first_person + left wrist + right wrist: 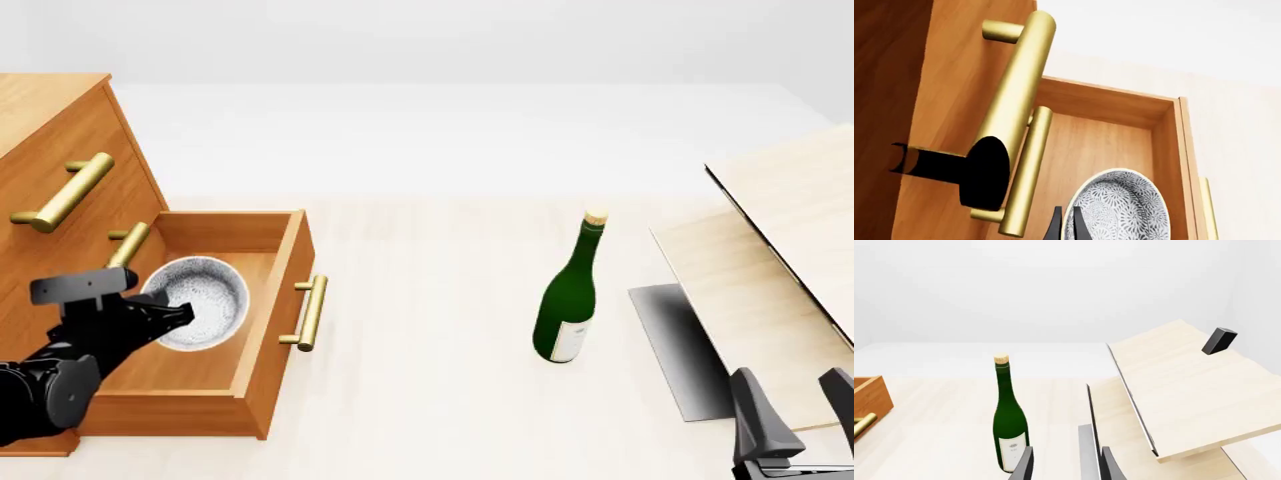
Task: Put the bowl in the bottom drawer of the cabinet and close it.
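Left gripper (pixel 171 312): closed on the rim of the bowl (pixel 198 301). Bowl: tipped, mouth facing up and forward, inside the open bottom drawer (pixel 274 330) of the cabinet (pixel 54 150). Right gripper (pixel 798 398): fingers parted, empty. Bottle (pixel 570 300): upright, mid-table.

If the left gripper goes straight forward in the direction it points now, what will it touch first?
Most likely the bowl. In the left wrist view the left gripper has the bowl's rim right at its fingertips, inside the open bottom drawer. Past the bowl comes the drawer's wooden floor. Whether the jaws already touch the rim cannot be told.
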Robot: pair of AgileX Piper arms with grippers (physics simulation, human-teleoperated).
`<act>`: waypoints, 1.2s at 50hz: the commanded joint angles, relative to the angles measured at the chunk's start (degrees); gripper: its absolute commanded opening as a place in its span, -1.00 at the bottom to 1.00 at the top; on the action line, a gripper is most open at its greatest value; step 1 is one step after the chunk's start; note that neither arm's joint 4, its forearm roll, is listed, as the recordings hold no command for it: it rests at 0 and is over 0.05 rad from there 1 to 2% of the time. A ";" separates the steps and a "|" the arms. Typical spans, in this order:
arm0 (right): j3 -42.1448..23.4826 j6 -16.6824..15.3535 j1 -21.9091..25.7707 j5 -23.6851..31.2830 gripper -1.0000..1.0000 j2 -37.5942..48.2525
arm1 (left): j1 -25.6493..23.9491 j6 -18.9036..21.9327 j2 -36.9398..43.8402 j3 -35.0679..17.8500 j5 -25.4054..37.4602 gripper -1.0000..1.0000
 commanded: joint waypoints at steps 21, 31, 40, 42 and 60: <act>0.00 -0.01 0.00 0.00 1.00 0.00 | 1.61 1.07 2.85 0.59 -2.62 -1.00; 0.00 0.00 -0.01 0.00 1.00 0.00 | 1.57 1.14 3.87 0.75 -3.41 -1.00; 0.00 0.01 -0.01 0.00 1.00 0.00 | 1.66 1.39 4.69 0.81 -4.02 -1.00; 0.00 0.00 0.00 0.00 1.00 -0.01 | 1.56 1.33 4.84 0.83 -4.11 -1.00; 0.00 0.01 0.00 0.00 1.00 0.00 | 2.42 1.67 6.17 0.74 -4.39 1.00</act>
